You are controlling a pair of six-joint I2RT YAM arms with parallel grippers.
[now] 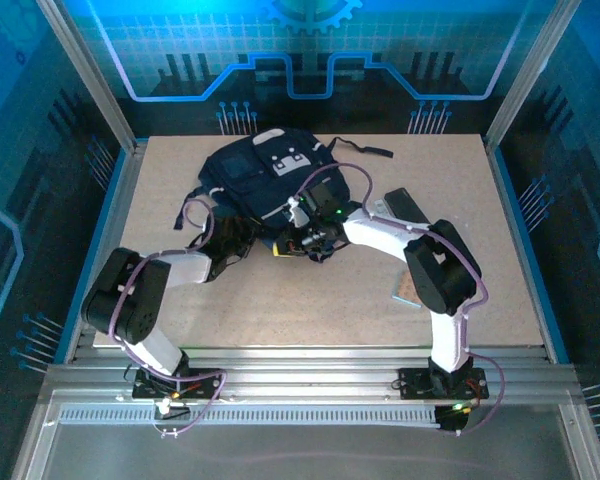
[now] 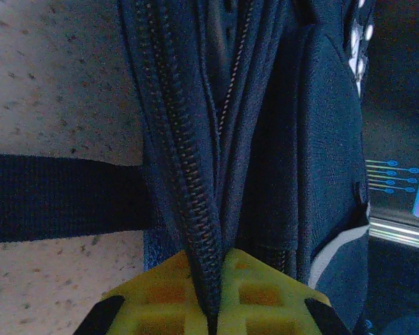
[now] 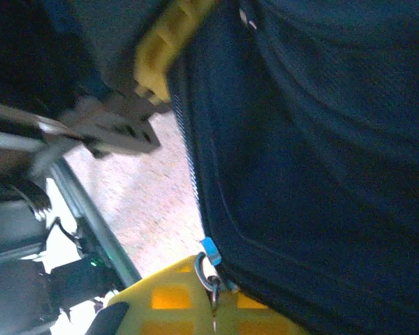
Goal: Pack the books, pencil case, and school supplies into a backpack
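Left gripper [image 2: 210,273]: yellow fingers pinched nearly closed on the backpack [image 1: 242,178] at its zipper edge [image 2: 186,167]. The zipper runs straight out from the fingertips. A black strap [image 2: 56,197] crosses to the left of it.

Right gripper [image 3: 214,299]: jaws closed on the metal zipper pull [image 3: 208,273], which has a blue tab. Navy fabric lies ahead and to the right.

Backpack: lies flat, its long axis running from both grippers away to the far side. Grey patches [image 1: 285,157] at the far end, marks too small to read.

Black pencil case [image 1: 405,204]: just right of the right gripper's wrist, lying diagonal. Tan pad [image 1: 407,291]: back by the right arm's elbow, partly hidden.
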